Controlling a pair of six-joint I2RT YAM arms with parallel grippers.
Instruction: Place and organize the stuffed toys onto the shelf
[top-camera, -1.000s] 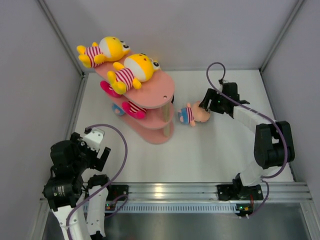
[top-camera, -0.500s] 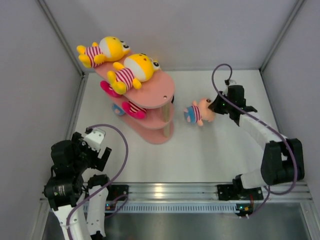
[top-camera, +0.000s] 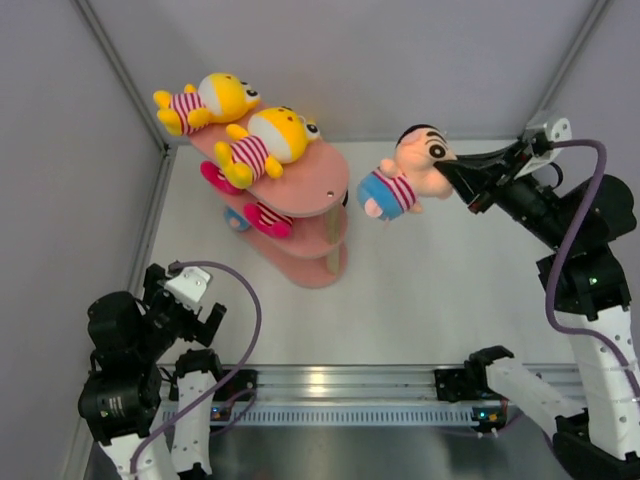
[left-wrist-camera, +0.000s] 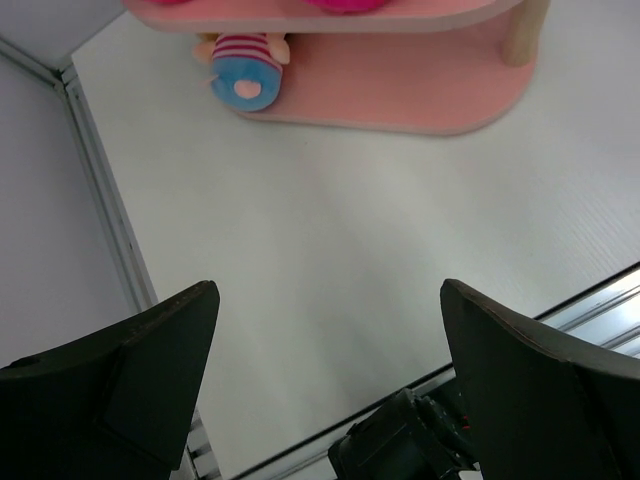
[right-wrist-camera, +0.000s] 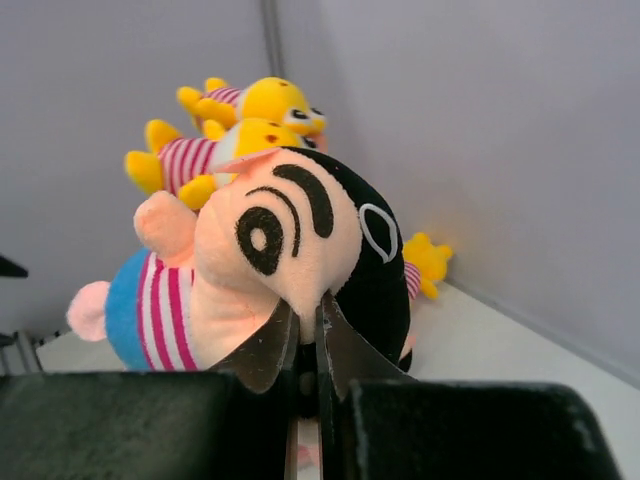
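My right gripper (top-camera: 447, 172) is shut on the face of a beige-headed stuffed toy (top-camera: 403, 180) with a striped shirt and blue bottom, holding it in the air to the right of the pink shelf (top-camera: 322, 180). In the right wrist view the closed jaws (right-wrist-camera: 308, 305) pinch the middle of the toy's (right-wrist-camera: 270, 245) face. Two yellow toys (top-camera: 262, 140) (top-camera: 215, 98) lie on the top tier and pink ones (top-camera: 265, 217) on the middle tier. A blue-bottomed toy (left-wrist-camera: 245, 72) lies on the bottom tier. My left gripper (left-wrist-camera: 330, 290) stands open and holds nothing, near the front left corner (top-camera: 185, 300).
Grey walls close in the white table (top-camera: 420, 300) on three sides, and a metal rail (top-camera: 340, 385) runs along its near edge. A bit of yellow plush (right-wrist-camera: 425, 262) shows behind the held toy's head; where it lies I cannot tell.
The right gripper shut on the beige-headed toy on the table and has lifted it up and back. The left arm shifted slightly.
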